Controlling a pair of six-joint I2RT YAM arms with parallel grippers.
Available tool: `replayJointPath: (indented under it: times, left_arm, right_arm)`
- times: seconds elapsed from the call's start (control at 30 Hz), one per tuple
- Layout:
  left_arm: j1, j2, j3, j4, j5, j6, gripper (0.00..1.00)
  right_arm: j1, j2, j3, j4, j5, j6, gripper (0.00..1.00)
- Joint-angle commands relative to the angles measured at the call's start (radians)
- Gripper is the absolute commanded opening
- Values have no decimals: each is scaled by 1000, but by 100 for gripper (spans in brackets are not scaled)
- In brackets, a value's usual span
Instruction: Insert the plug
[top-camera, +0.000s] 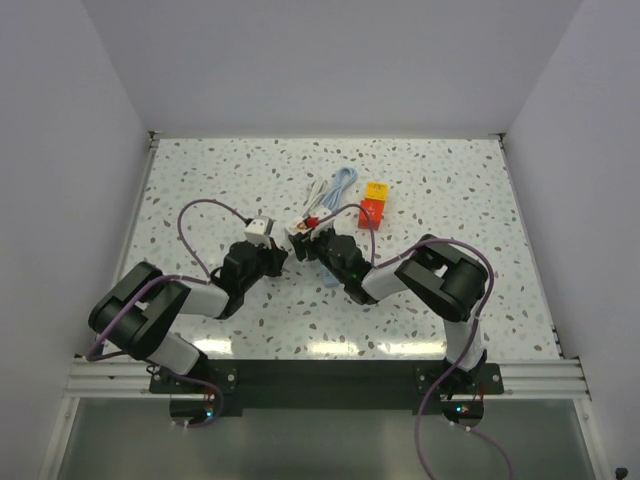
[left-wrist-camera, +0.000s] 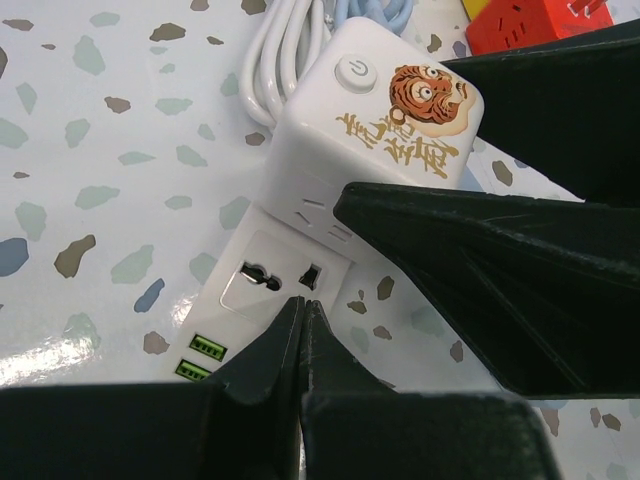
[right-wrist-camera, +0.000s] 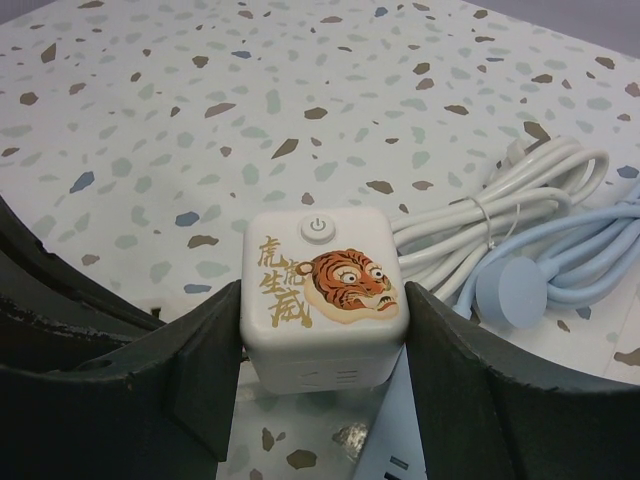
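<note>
1. Plug adapter (left-wrist-camera: 268, 282) directly under the left gripper (left-wrist-camera: 298, 305): fingers pressed together along one seam, tips resting on the adapter's white face beside its round socket hole. Cannot tell whether anything is pinched between them.
2. Flat white body, one universal socket on top, two green USB ports on the near end; far end up against the lower side of the socket cube (left-wrist-camera: 372, 130). Cannot tell whether any pins are inside.
3. Right gripper (right-wrist-camera: 322, 312) clamped on the socket cube (right-wrist-camera: 322, 275), one dark finger on each side face; cube upright, power button and tiger print on top.
4. From above: left gripper (top-camera: 268, 247) and right gripper (top-camera: 312, 241) nose to nose about midway between the left and right edges of the speckled table (top-camera: 200, 180), plug adapter (top-camera: 260, 228) and socket cube (top-camera: 300, 232) just beside each other between them.
5. Toward the far edge from the cube: coiled white cable (right-wrist-camera: 500, 215), tied in a bundle, and next to it a pale blue cable (right-wrist-camera: 590, 270) ending in a round disc.
6. Further right, near the far edge: red block (top-camera: 372, 211) with a yellow block (top-camera: 376, 190) touching its far side, apart from both grippers.
</note>
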Motion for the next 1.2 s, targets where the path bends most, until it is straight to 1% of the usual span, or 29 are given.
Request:
replayJointPath:
  times: [0.0,0.37,0.43,0.83,1.17]
  left_arm:
    - [3,59,-18,-151,20,7,0]
    - [18,62,-18,-143,20,9,0]
    - [23,65,-17,-143,44,9,0]
    - [44,64,-12,-139,60,9,0]
    - [49,65,-14,-137,70,9,0]
  right_arm:
    - [81,196,-159,-634,-99,136,11]
    - [110,239,-185,-616,-110,186,11]
    - [121,249,-182,-619,-112,191,11]
    - [162,300,-205,-598,-124,248,10]
    - [167,295,-238,-567,-135,277,9]
